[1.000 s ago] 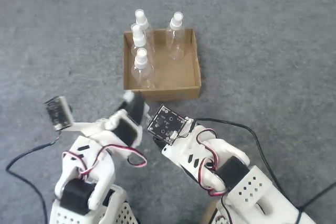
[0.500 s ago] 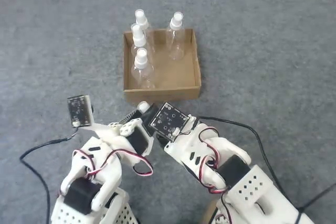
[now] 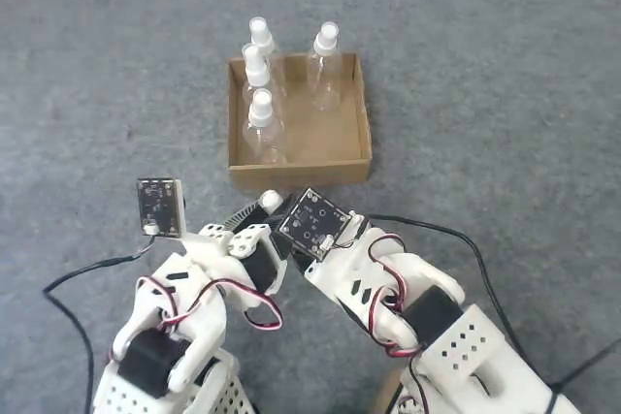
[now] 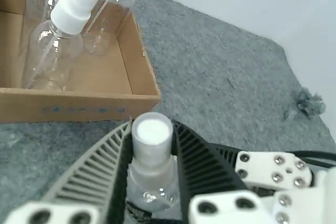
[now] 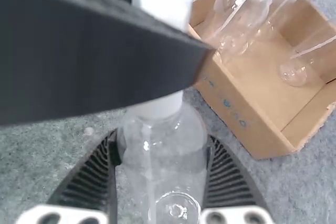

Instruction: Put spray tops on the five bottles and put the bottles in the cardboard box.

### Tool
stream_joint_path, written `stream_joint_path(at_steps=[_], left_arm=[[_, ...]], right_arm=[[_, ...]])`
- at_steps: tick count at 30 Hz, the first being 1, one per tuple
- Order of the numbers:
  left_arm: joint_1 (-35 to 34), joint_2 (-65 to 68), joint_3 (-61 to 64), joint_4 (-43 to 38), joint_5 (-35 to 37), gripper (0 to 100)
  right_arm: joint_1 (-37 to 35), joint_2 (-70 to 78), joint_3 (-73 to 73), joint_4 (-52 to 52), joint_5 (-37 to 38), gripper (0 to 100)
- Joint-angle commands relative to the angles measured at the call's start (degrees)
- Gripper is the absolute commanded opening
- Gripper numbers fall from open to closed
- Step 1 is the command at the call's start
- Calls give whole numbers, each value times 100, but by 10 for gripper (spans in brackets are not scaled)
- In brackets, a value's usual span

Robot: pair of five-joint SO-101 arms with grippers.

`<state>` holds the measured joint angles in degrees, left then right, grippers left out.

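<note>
A clear bottle (image 5: 161, 145) is held up off the grey mat just in front of the cardboard box (image 3: 301, 174). My right gripper (image 5: 160, 148) is shut on its body. My left gripper (image 4: 152, 129) is shut on the white spray top (image 4: 152, 136) sitting on the bottle's neck; in the high view that top (image 3: 270, 202) shows between the two arms. Several capped bottles stand in the box, among them one at the front left (image 3: 260, 125) and one at the back right (image 3: 325, 67).
The front right part of the box floor (image 3: 335, 138) is bare cardboard. Grey mat lies open to both sides of the box. A black cable (image 3: 456, 239) runs over the mat from the right arm, and another cable (image 3: 68, 283) trails from the left arm.
My left wrist has swung to the right and turned, its camera board moving toward the bottle. The white spray top now shows between the two grippers. The right arm has barely moved.
</note>
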<state>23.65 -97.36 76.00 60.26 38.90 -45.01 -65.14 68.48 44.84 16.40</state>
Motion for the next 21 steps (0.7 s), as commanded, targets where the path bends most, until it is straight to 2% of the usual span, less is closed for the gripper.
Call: stream_joint_path(at_steps=[1, 5, 12, 21], left_arm=[[79, -26, -13, 79, -62, 17], [79, -26, -13, 79, -70, 60], [70, -26, -13, 79, -44, 280], [70, -26, -277, 132, -35, 272]], right_arm=[[127, -242, -97, -198, -53, 19], [127, -242, -97, -198, -53, 19], [127, -242, -97, -198, -35, 19], [136, -242, -97, -198, -26, 19]])
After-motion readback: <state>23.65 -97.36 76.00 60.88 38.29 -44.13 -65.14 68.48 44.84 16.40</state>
